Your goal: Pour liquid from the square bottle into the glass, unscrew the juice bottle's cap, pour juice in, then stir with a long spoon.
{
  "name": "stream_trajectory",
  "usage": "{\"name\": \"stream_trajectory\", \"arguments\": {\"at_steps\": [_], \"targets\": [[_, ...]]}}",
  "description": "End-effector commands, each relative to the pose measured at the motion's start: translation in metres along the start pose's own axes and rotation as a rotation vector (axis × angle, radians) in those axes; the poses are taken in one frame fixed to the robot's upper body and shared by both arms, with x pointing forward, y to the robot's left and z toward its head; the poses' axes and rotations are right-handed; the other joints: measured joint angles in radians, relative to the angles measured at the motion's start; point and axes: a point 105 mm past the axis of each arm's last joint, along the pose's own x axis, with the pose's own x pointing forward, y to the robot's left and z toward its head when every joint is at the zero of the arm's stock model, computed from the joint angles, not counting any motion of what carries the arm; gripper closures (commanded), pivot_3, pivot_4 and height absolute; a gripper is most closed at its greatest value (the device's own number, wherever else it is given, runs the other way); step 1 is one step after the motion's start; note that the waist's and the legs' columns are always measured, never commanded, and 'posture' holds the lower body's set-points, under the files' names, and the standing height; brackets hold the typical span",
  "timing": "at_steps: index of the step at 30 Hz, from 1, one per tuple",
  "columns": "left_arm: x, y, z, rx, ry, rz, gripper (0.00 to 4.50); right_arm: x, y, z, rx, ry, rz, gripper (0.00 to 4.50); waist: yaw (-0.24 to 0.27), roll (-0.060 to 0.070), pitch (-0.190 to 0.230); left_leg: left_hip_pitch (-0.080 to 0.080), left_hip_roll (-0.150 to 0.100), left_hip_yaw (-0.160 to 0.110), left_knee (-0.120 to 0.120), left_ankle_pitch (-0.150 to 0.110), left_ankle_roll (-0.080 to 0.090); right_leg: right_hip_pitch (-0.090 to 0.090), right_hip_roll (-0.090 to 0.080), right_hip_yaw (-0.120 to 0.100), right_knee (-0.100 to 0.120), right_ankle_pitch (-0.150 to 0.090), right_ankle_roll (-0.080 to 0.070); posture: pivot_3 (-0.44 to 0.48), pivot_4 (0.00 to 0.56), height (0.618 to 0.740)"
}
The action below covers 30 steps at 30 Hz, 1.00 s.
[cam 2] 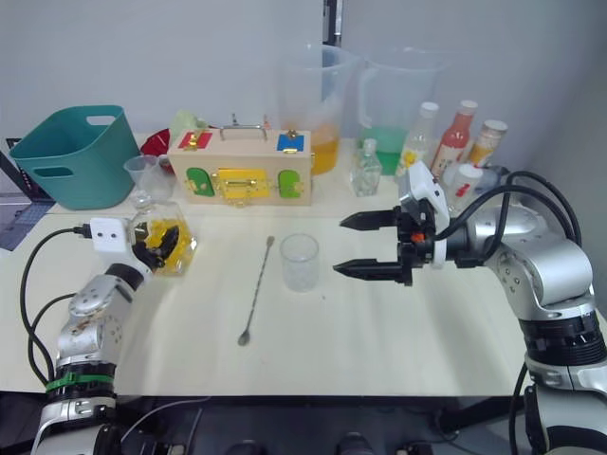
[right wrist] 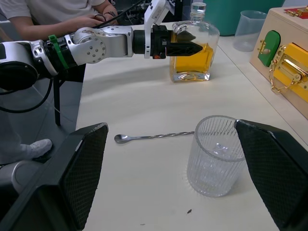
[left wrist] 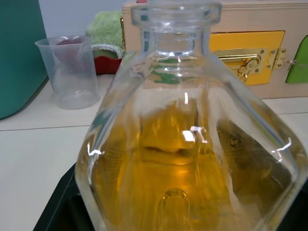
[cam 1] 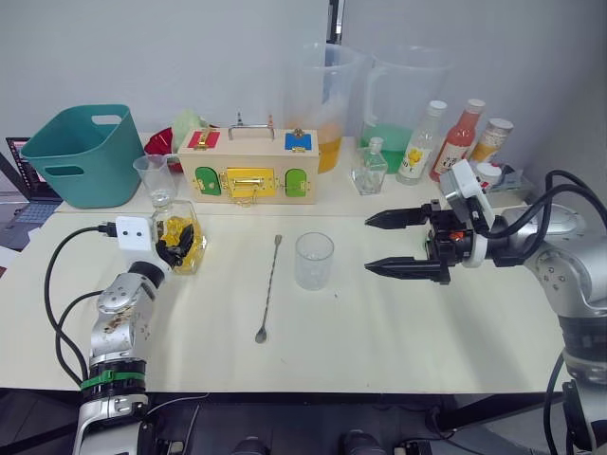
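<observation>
Overhead: left gripper (cam 1: 174, 248) clamped on upright bottle (cam 1: 181, 237) at near left, glass (cam 1: 314, 260) well right of it past the spoon (cam 1: 268, 288), whose length runs far to near. Right gripper (cam 1: 391, 244) spread wide, just right of glass, forearm level, pointing left. From right wrist: empty glass (right wrist: 215, 155) between fingers (right wrist: 84, 173), bottle (right wrist: 194, 50) far beyond.

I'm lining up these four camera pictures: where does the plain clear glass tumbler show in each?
Left eye view: the plain clear glass tumbler at table centre, right of the thin silver long spoon.
Right eye view: centre, right of the spoon.
Left wrist view: not in it.
Right wrist view: lower right, between the right gripper's fingers.
Shared landmark: the spoon.
</observation>
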Motion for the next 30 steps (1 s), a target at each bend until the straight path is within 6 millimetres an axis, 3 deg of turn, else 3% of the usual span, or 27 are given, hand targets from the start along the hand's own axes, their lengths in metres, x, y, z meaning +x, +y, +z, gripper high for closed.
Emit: {"name": "stream_trajectory", "arguments": {"at_steps": [1, 4, 11, 15, 22, 30], "targets": [[-0.009, -0.02, 0.076, 0.085, -0.267, -0.167, 1.69, -0.001, 0.0, 0.011, -0.035, -0.022, 0.001, 0.0, 0.001, -0.002, 0.001, -0.001, 0.0, 0.0, 0.0, 0.0, 0.0, -0.001, 0.0, 0.0, 0.0, 0.0, 0.0, 0.0, 0.15, 0.731], [-0.021, -0.036, 0.089, 0.113, -0.302, -0.316, 1.69, -0.001, -0.001, 0.01, -0.032, -0.023, 0.004, 0.0, 0.002, -0.004, 0.002, -0.002, 0.0, -0.001, 0.0, 0.0, 0.0, -0.002, 0.0, 0.0, 0.0, 0.001, 0.0, 0.0, 0.15, 0.731], [-0.054, -0.073, 0.095, 0.06, -0.238, -0.712, 1.69, -0.004, 0.0, 0.01, -0.018, -0.023, 0.0, 0.0, -0.003, -0.004, 0.003, -0.002, -0.001, -0.001, 0.0, 0.0, 0.0, -0.002, -0.001, 0.0, 0.0, 0.001, 0.001, 0.0, 0.15, 0.731], [-0.071, -0.086, 0.089, 0.033, -0.157, -0.881, 1.69, -0.011, 0.003, 0.009, -0.009, -0.014, -0.022, 0.0, -0.003, -0.005, 0.003, -0.002, -0.001, -0.001, 0.0, 0.0, 0.0, -0.002, -0.001, 0.0, 0.0, 0.001, 0.001, 0.0, 0.15, 0.731], [-0.107, -0.137, 0.063, -0.034, -0.034, -1.221, 1.69, -0.021, 0.012, 0.004, 0.006, 0.009, -0.113, 0.0, -0.001, -0.004, 0.004, -0.002, -0.001, -0.001, 0.0, 0.0, 0.0, -0.001, -0.001, 0.0, -0.001, 0.001, 0.001, 0.0, 0.15, 0.731], [-0.097, -0.183, 0.041, -0.01, -0.049, -1.448, 1.69, -0.026, 0.031, -0.004, 0.056, 0.03, -0.198, 0.0, 0.006, -0.004, 0.004, -0.001, -0.001, -0.001, 0.001, 0.0, 0.0, 0.001, 0.0, 0.0, -0.003, 0.001, 0.001, 0.0, 0.15, 0.731]]}}
